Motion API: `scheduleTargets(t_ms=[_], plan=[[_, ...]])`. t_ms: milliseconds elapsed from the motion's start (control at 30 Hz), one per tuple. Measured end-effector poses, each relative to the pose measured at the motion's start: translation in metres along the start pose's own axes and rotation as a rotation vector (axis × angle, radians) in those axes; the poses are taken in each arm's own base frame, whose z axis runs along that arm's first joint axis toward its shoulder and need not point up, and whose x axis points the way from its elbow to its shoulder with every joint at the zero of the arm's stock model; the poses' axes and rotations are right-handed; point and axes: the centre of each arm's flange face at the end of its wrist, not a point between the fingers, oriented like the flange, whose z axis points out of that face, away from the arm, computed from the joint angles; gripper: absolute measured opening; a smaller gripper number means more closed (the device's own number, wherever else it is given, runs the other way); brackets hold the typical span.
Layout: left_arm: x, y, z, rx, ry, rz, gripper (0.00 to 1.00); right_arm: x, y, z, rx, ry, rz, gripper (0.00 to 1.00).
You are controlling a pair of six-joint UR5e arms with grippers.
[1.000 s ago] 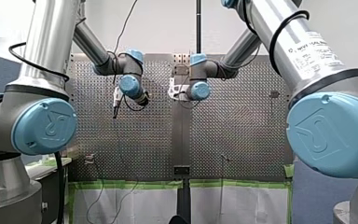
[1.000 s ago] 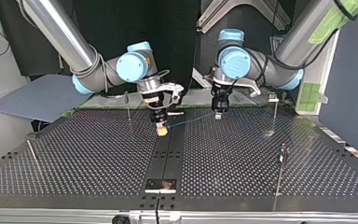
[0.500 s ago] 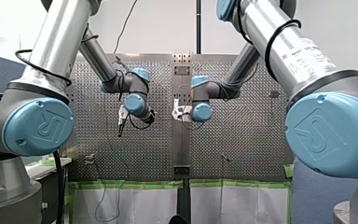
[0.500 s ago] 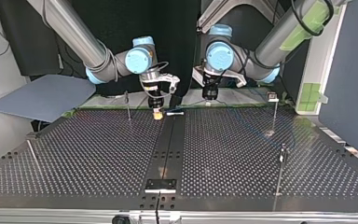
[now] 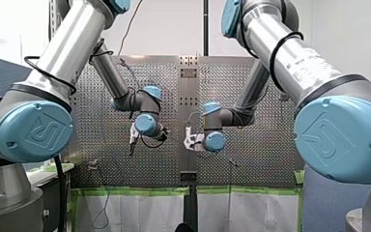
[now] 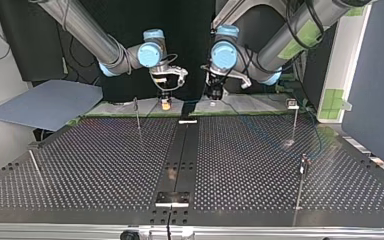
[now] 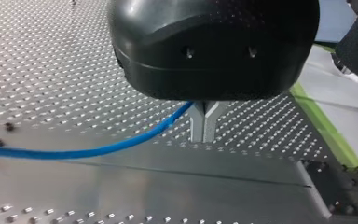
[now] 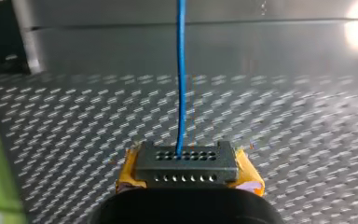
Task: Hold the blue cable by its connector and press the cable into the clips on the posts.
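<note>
One blue cable (image 8: 181, 70), held by both grippers, long axis straight out ahead of my right gripper (image 8: 189, 173).
One connector (image 8: 186, 163): dark grey rectangular block, two rows of small holes, clamped between the two yellow pads (image 8: 127, 176). Cable left its holed face and ran away over the perforated metal table (image 8: 307, 116). My left gripper (image 7: 204, 135): rounded black housing, two metal fingers pinched together on the cable, which trailed off sideways in a shallow sag. In the top view both grippers hung at the table's far edge; four thin posts (image 6: 137, 114) stood on it.
</note>
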Motion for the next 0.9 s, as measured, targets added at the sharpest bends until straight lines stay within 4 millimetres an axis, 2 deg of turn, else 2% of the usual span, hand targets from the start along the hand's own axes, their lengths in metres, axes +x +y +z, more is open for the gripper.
scheduleTargets(t_ms=[333,433,900], plan=[[0.042,-0.023,0.003,0.036,0.000,-0.001,0.00,-0.089,0.019,-0.027,-0.032,-0.094,-0.012,0.00],[0.053,-0.028,0.004,0.042,0.000,-0.002,0.00,-0.106,0.024,-0.036,-0.042,-0.111,-0.009,0.00],[0.107,-0.045,-0.001,0.077,0.066,0.027,0.00,-0.134,0.055,-0.066,-0.100,-0.116,0.010,0.00]])
